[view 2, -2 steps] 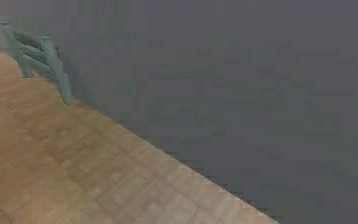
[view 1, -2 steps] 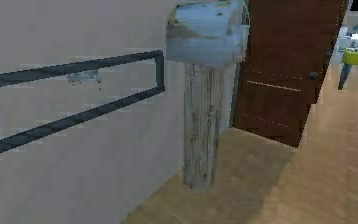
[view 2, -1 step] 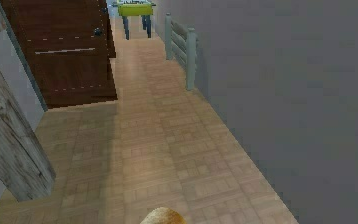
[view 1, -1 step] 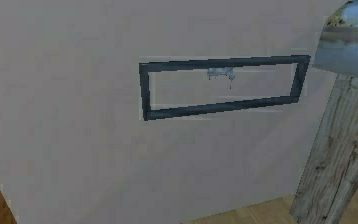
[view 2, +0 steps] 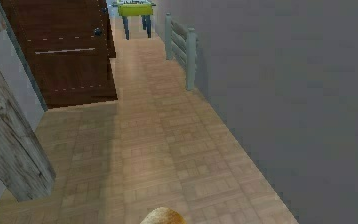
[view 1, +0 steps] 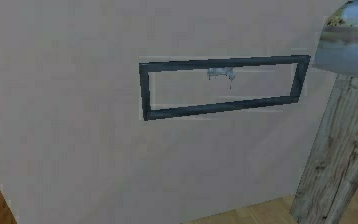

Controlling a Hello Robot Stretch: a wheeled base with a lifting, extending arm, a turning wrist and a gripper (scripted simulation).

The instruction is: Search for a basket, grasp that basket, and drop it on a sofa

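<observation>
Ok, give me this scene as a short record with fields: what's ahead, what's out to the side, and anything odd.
ahead: grey wall with a wide dark frame on it
forward view's right: weathered wooden post
side: wooden floor of a corridor
door: dark brown door, arm side view's upper left
by the right wall: pale slatted rack
far end: yellow-topped table
odd: tan rounded thing at the bottom edge, too cut off to name

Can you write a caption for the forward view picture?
A long dark frame on a grey wall, beside a pale wooden post.
</observation>
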